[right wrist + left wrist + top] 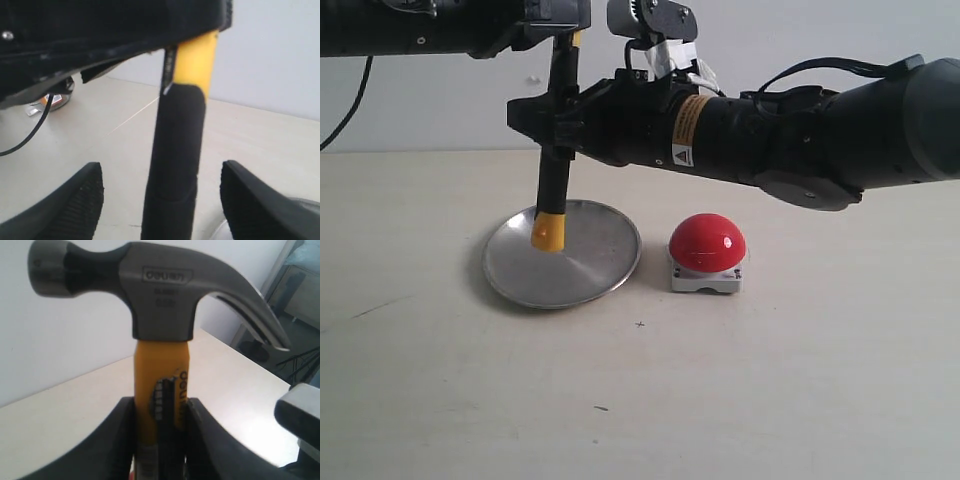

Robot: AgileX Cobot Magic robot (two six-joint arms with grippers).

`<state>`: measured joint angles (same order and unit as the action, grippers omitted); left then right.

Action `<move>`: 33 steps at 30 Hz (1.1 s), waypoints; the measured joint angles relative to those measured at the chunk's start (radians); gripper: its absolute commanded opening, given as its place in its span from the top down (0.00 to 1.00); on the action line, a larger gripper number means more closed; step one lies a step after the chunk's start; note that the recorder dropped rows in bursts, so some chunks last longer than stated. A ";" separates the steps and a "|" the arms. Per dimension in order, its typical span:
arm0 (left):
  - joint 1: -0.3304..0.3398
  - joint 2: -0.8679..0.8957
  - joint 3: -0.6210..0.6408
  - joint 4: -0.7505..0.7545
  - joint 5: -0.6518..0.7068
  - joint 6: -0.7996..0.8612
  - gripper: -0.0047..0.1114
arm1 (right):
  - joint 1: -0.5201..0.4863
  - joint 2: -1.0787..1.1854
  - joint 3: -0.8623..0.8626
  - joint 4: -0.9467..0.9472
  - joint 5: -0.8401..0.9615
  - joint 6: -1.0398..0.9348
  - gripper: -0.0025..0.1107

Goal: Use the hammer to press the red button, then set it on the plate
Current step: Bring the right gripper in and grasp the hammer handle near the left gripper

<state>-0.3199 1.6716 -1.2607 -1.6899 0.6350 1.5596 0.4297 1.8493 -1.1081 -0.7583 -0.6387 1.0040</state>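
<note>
The hammer (556, 150) hangs upright, head up, with its yellow butt (548, 232) just over the silver plate (595, 265). My left gripper (160, 407) is shut on the yellow upper handle just below the dark claw head (160, 290); it is at the top of the exterior view (560, 28). My right gripper (552, 118) reaches across from the right to the black grip lower down. In the right wrist view its fingers (82, 200) stand wide apart on either side of the handle (175, 160), not touching it, so that gripper (161, 172) is open. The red button (707, 242) sits on the table right of the plate.
The right arm (790, 135) stretches above the button. The beige table (640, 400) runs toward the camera. A black cable (30, 135) and a small orange and silver object (52, 100) lie far off on the table in the right wrist view.
</note>
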 measured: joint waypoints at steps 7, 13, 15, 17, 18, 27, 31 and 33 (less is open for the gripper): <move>-0.006 0.000 0.000 -0.002 -0.002 -0.011 0.96 | 0.000 0.000 0.000 0.043 0.006 0.000 0.56; -0.006 0.000 0.000 -0.004 -0.002 -0.019 0.96 | 0.000 0.000 0.000 0.046 0.008 0.000 0.58; -0.006 0.000 0.000 -0.004 -0.002 -0.019 0.96 | 0.000 0.000 0.000 0.046 0.008 0.000 0.58; -0.008 0.000 0.000 -0.004 -0.002 -0.023 0.96 | 0.000 0.000 0.000 0.046 0.008 0.000 0.58; -0.008 0.000 0.000 -0.004 0.000 -0.023 0.96 | 0.000 0.000 0.000 0.046 0.008 0.000 0.58; -0.020 0.000 0.000 -0.004 0.007 -0.030 0.96 | 0.000 0.000 0.000 0.046 0.021 0.000 0.63; -0.024 0.000 0.000 -0.006 0.007 -0.030 0.96 | 0.000 0.000 0.000 0.046 0.026 0.003 0.81; -0.026 0.000 0.000 -0.006 0.001 -0.030 0.96 | 0.002 0.000 0.000 0.046 0.033 0.011 0.92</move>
<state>-0.3459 1.6716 -1.2607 -1.6955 0.6358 1.5296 0.4314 1.8493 -1.1081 -0.7126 -0.6061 1.0147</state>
